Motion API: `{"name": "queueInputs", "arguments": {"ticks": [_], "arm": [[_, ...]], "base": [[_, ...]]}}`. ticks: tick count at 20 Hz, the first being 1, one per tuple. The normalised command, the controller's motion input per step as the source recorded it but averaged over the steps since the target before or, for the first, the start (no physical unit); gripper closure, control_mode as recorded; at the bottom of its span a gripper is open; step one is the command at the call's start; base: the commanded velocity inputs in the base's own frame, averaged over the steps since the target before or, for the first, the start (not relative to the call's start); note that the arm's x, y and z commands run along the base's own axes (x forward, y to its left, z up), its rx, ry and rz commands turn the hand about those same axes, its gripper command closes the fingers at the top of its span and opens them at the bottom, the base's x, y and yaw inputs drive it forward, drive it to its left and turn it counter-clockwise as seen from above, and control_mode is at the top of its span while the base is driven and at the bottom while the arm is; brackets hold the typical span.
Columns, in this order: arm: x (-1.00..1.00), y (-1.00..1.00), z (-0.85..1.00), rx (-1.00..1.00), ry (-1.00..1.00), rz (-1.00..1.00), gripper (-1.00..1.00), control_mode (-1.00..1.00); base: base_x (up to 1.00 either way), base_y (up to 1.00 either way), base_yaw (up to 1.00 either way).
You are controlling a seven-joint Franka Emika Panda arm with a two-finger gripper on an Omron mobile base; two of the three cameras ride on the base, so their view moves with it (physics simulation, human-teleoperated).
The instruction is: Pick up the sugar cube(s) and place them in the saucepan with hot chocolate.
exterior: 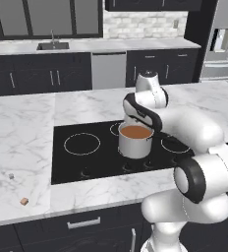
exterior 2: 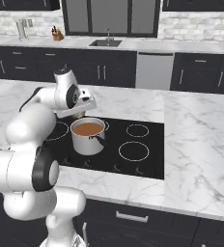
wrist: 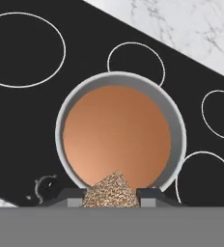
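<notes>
In the hand view my gripper point(wrist: 110, 197) is shut on a speckled brown sugar cube point(wrist: 110, 189), held just above the near rim of the saucepan point(wrist: 61, 126). Hot chocolate point(wrist: 116, 135) fills the pan as a flat reddish-brown disc. The silver saucepan point(exterior: 134, 146) stands on the black cooktop point(exterior: 81, 162) with my hand over its back edge. From the right, the gripper point(exterior 2: 78, 115) hangs over the saucepan's back rim. Two more sugar cubes lie on the marble at the left front, a pale grey one point(exterior: 11, 175) and a tan one point(exterior: 24, 201).
The pan's dark handle point(exterior 2: 100, 141) points toward the front right. Burner rings point(exterior 2: 133, 151) mark the cooktop around the pan. Marble counter point(exterior 2: 196, 135) stretches to the right. A sink point(exterior: 52, 46) sits on the back counter, and a fridge point(exterior: 224, 39) stands far right.
</notes>
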Motion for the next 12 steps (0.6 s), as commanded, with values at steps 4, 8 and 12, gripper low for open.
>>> {"name": "queueInputs", "arguments": {"ticks": [4, 8, 12], "arm": [[0.05, 0.04, -0.29, 0.02, 0.0, -0.1, 1.0, -1.0], [0.0, -0.11, 0.0, 0.14, 0.0, -0.07, 1.0, -1.0], [0.06, -0.03, -0.06, 0.01, 0.03, 0.0, 1.0, -1.0]], "base": [[0.0, 0.0, 0.0], [0.0, 0.0, 0.0], [0.0, 0.0, 0.0]]}}
